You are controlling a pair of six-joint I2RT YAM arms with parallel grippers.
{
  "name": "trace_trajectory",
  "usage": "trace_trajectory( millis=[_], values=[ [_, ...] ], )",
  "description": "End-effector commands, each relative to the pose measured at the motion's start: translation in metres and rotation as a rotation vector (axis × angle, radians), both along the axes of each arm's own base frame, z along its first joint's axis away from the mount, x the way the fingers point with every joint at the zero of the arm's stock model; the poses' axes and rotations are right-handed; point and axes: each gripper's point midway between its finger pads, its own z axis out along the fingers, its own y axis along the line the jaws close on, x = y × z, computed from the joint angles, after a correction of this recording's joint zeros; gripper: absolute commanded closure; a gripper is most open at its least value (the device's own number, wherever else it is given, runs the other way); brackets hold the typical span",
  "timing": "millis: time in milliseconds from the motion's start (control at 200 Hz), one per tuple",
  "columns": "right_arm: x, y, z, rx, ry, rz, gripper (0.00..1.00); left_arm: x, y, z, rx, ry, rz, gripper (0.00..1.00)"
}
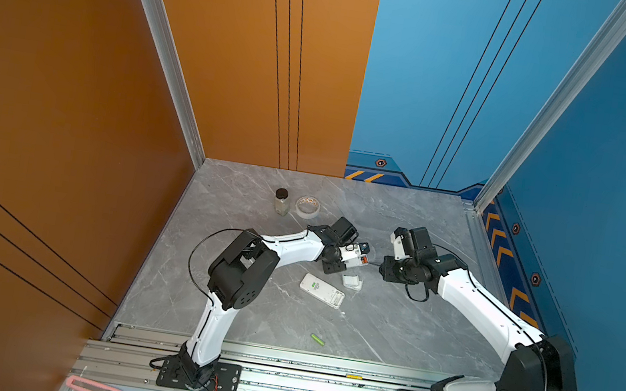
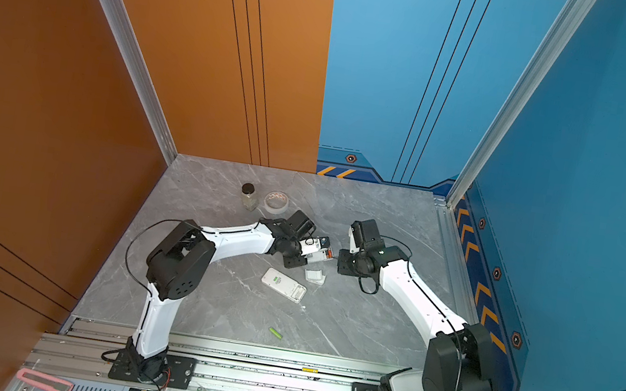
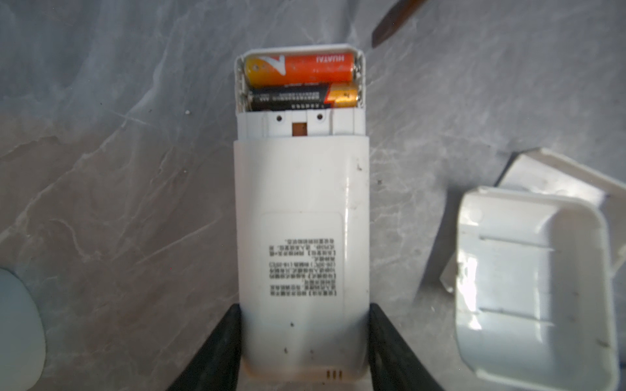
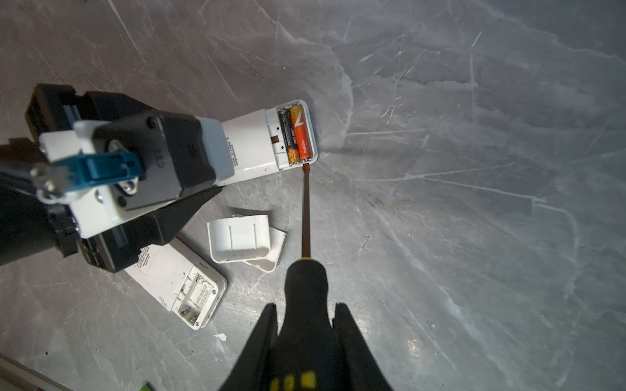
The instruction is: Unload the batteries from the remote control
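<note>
Prying step, by look. L gripper [image 3: 303, 306] clamped on remote [image 3: 301, 220], open bay toward right. Orange-red battery [image 3: 301, 69] seated in bay, long axis across remote, roughly inline w/ screwdriver [image 4: 306, 220] shaft. Tip at its end. R gripper [image 4: 305, 306] nearer, pinching handle. Green battery [image 1: 317, 339] loose on table [image 1: 387, 334], near edge.

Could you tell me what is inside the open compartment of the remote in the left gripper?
An orange-red battery and a black-and-gold battery lie side by side. What lies beneath them is covered.
</note>
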Motion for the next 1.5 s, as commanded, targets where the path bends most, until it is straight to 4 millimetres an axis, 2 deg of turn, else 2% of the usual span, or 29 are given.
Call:
trace_trajectory(
  millis=[0,515,741,1381,1491],
  values=[
    [0.002,-0.004,0.008,-0.030,-0.010,0.021,1.00,-0.014,0.016,-0.023,0.089,0.043,-0.009,0.89],
    [0.010,0.006,-0.005,-0.015,0.029,0.040,1.00,-0.015,0.016,-0.021,0.086,0.040,-0.010,0.89],
    [0.017,0.012,-0.002,-0.005,0.018,0.046,1.00,-0.016,0.015,-0.020,0.081,0.043,-0.013,0.89],
    [0.010,0.029,-0.012,0.031,0.048,0.068,1.00,-0.017,0.015,-0.022,0.073,0.057,-0.014,0.89],
    [0.009,0.026,-0.018,0.007,0.051,0.055,1.00,-0.018,0.015,-0.023,0.071,0.061,-0.016,0.89]
  ],
)
